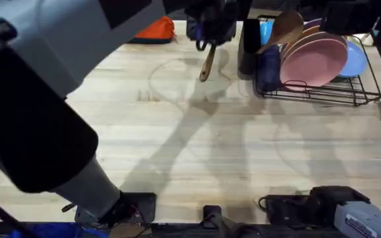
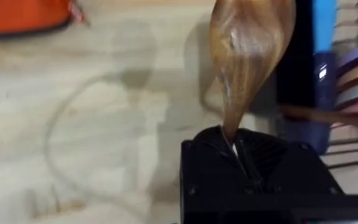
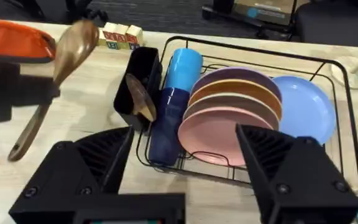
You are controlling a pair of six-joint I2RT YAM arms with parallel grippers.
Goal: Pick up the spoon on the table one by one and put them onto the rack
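While the left gripper (image 1: 208,34) hangs above the table (image 1: 197,152) near its far edge, just beside the rack (image 1: 323,92), its black fingers are clamped on a wooden spoon (image 1: 207,66). In the left wrist view that spoon (image 2: 247,56) rises from between the closed fingers (image 2: 219,146), gripped at the narrow neck just below the oval bowl. From overhead the handle slants down out of the gripper and clear of the tabletop. The right wrist view shows the same spoon (image 3: 55,81) tilted, bowl uppermost, to the left of the utensil holder (image 3: 135,87). A second wooden spoon (image 3: 140,98) already stands in that black holder at the rack's end, bowl up in the overhead view (image 1: 284,28); how deep its handle sits is not clear. The right gripper (image 3: 185,162) has its fingers spread wide with nothing between them, facing the rack's plates (image 3: 229,118) and blue cups (image 3: 174,106).
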